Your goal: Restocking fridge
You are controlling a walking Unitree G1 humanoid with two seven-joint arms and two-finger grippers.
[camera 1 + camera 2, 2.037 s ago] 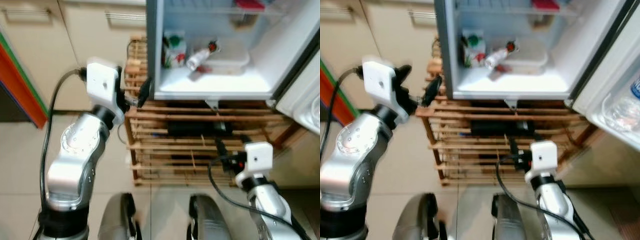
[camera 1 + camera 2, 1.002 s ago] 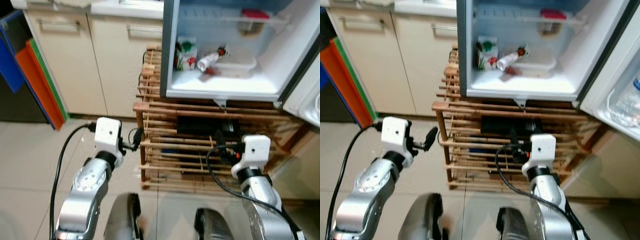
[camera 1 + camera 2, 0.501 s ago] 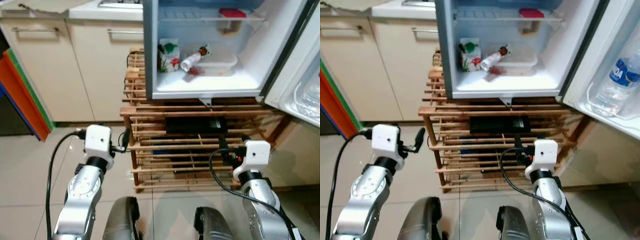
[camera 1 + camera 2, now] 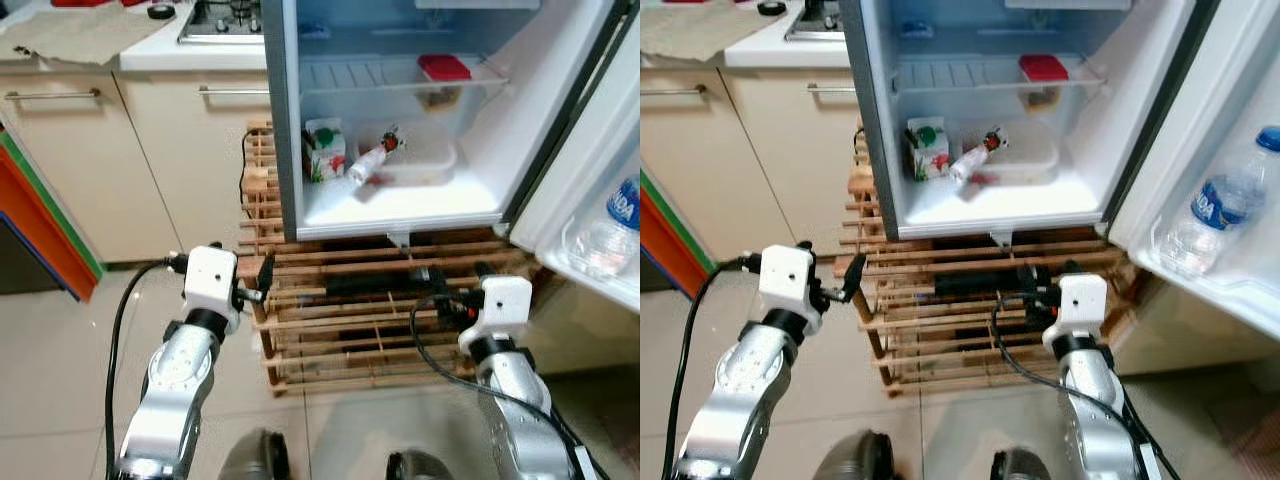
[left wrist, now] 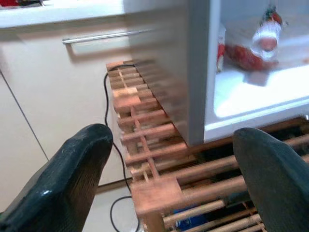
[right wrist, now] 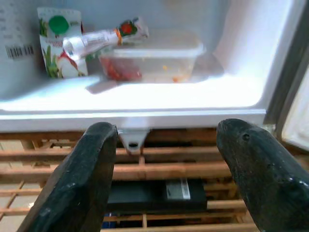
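The fridge (image 4: 480, 205) stands open on a wooden rack (image 4: 340, 320), up ahead of both tools. The left tool (image 5: 169, 179) is held low in front of the rack's left corner, and its two black fingers (image 5: 63, 174) are spread wide with nothing between them. The right tool (image 6: 164, 169) is held low in front of the rack, just under the fridge floor, and its fingers (image 6: 77, 179) are spread wide too, holding nothing.

On the fridge floor, above and ahead of the right tool, there are three things. One carton (image 4: 927, 148) stands at the back left; it has a green spot and a picture of red fruit, but its words are too small to read. One small bottle (image 6: 104, 37) with a red and green end lies tilted against it and on one clear lidded box (image 6: 154, 60). One red-lidded box (image 4: 445, 70) sits on the wire shelf higher up.

One water bottle (image 4: 1210, 205) with a blue label stands in the door shelf (image 4: 1200, 270), to the right of the right tool. Its writing can be read only in part.

One black flat box (image 6: 149, 191) lies on the rack.
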